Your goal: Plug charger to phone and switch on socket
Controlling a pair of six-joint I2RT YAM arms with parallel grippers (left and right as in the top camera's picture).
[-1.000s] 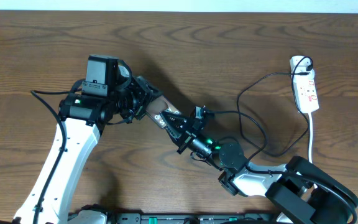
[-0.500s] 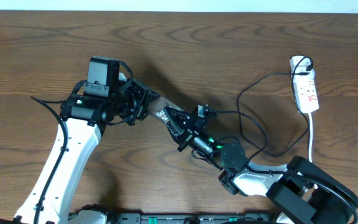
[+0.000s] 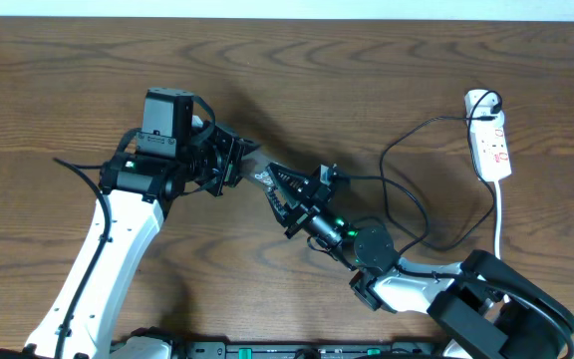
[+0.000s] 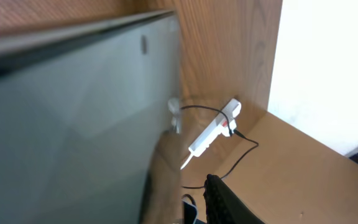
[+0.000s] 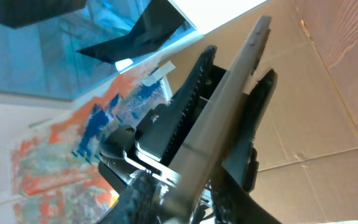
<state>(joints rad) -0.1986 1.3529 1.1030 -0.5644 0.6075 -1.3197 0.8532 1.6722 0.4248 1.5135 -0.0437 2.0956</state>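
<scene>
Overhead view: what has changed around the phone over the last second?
The right hand crept up and very slightly right. In the right wrist view its fingers now sit on either side of the phone's edge. The phone turned more edge-on to the overhead camera. The left hand barely shifted. The charger cable and the socket lie as before.

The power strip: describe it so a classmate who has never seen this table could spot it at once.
Look toward the right side of the wooden table. There lies the power strip, a narrow white bar with small red marks on its face. A thin black cable meets its far end and a thick white cord leaves its near end; only the strip is a straight bar.
</scene>
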